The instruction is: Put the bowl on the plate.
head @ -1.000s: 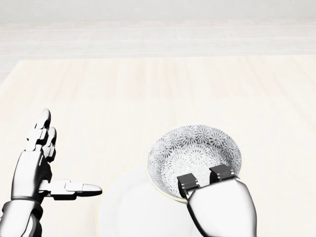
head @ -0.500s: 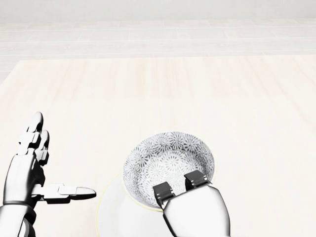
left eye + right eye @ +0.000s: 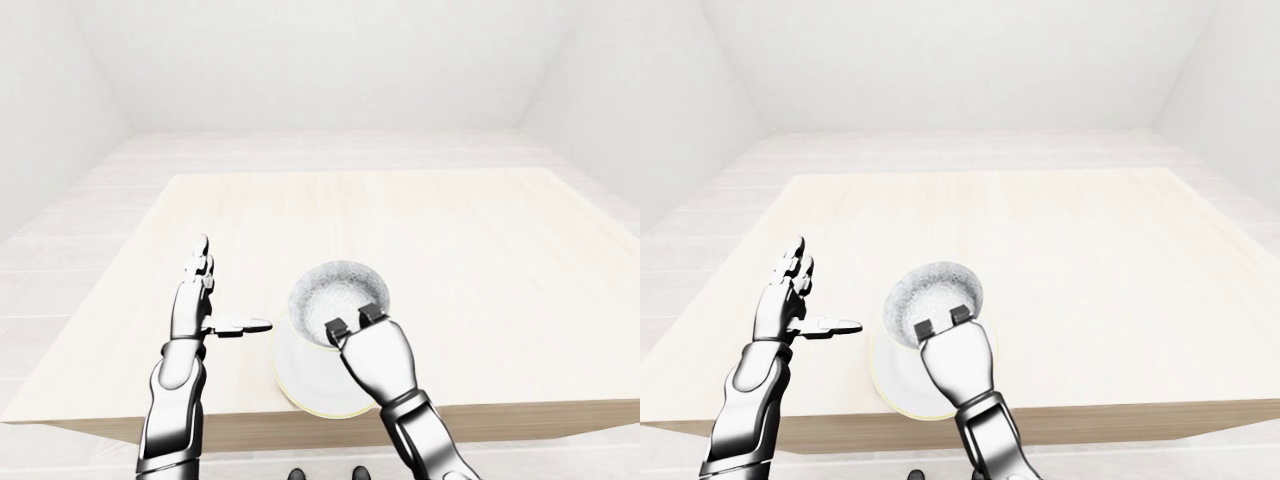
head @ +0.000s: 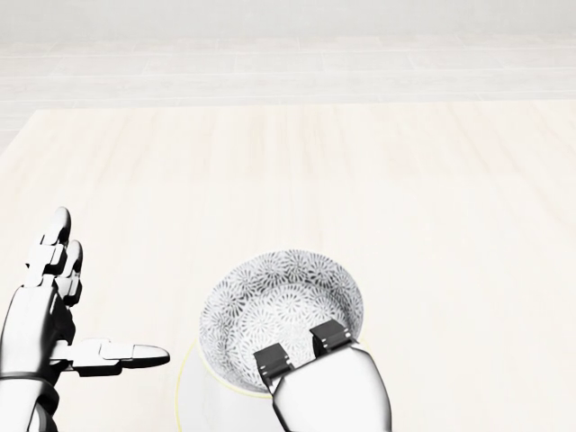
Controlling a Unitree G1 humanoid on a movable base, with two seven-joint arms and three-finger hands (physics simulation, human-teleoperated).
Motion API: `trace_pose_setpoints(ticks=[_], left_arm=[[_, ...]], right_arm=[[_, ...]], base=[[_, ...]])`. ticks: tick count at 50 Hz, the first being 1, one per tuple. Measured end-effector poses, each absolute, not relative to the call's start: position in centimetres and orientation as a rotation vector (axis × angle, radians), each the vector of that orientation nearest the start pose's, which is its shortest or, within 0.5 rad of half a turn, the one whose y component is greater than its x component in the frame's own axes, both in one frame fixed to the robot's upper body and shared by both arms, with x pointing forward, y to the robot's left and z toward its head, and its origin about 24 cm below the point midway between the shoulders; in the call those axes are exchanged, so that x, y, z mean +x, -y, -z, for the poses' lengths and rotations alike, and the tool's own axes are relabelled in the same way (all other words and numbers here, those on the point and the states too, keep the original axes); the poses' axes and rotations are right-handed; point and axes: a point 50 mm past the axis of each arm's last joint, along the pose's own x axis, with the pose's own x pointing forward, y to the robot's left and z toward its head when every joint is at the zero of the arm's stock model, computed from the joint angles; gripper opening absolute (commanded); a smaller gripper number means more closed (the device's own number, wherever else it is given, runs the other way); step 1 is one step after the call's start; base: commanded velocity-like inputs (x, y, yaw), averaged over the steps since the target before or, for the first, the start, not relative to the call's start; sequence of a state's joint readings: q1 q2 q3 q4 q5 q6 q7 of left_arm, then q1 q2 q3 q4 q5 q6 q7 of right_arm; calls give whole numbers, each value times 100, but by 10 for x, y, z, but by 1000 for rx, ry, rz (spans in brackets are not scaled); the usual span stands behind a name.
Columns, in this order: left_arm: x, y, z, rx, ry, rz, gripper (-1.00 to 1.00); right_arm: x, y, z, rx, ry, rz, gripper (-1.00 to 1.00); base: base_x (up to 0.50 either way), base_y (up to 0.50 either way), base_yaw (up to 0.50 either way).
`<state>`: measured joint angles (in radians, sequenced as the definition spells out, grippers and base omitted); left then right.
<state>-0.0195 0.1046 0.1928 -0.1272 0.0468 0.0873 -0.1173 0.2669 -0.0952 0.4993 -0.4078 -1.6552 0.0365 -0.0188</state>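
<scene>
A patterned grey-and-white bowl [image 4: 281,306] hangs over the white plate [image 4: 192,389], hiding most of it in the head view. The plate [image 3: 300,385] lies near the table's bottom edge in the left-eye view. My right hand [image 4: 301,349] is shut on the bowl, with two fingers hooked over the rim nearest the view's bottom; its thumb is hidden beneath. Whether the bowl touches the plate I cannot tell. My left hand [image 4: 103,301] stands open to the left of the plate, fingers up and thumb pointing toward it, apart from both.
Bowl and plate are over a pale wooden table [image 4: 378,180]. Its edge nearest me [image 3: 520,412] runs just below the plate in the left-eye view. White floor and walls surround the table.
My right hand has carried the bowl leftward and toward the bottom of the head view, so it covers more of the plate. The left hand drifted slightly left and down.
</scene>
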Motion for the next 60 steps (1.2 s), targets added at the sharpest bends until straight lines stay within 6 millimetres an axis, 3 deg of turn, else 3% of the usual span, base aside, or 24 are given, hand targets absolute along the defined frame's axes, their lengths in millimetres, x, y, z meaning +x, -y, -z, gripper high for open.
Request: trace_pose_setpoints(ticks=[18, 60], left_arm=[[254, -208, -72, 153, 52, -74, 100], [254, -208, -75, 162, 63, -72, 100]], right_arm=[[173, 54, -68, -1541, 444, -215, -25], [167, 54, -43, -1492, 404, -260, -25]], base=[[0, 0, 0], [0, 0, 0]])
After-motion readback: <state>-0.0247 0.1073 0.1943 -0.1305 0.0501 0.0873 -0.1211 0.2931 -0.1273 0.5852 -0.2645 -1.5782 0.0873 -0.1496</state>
